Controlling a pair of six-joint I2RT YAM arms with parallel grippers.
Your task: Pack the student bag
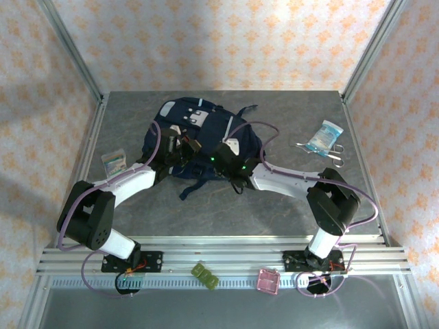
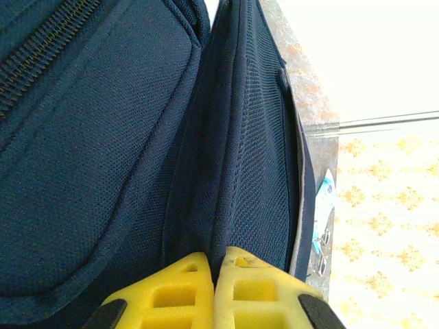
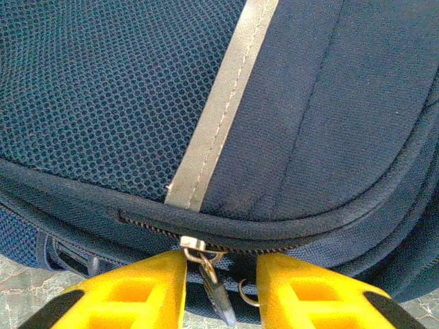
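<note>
Navy-blue student bag (image 1: 177, 113), pale grey stripe (image 3: 223, 103), yellow fingers (image 3: 134, 291)

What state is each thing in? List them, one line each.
student bag: lying flat on the table, zip closed where visible.
zip pull: hanging loose, ungripped.
left gripper: shut, tips against the bag fabric.
right gripper: open, straddling the zip pull.
scissors: lying flat on the table.

Grey table (image 1: 274, 219) with student bag (image 1: 206, 130), packet (image 1: 322, 136), scissors (image 1: 334, 152), small box (image 1: 114, 162)
</note>
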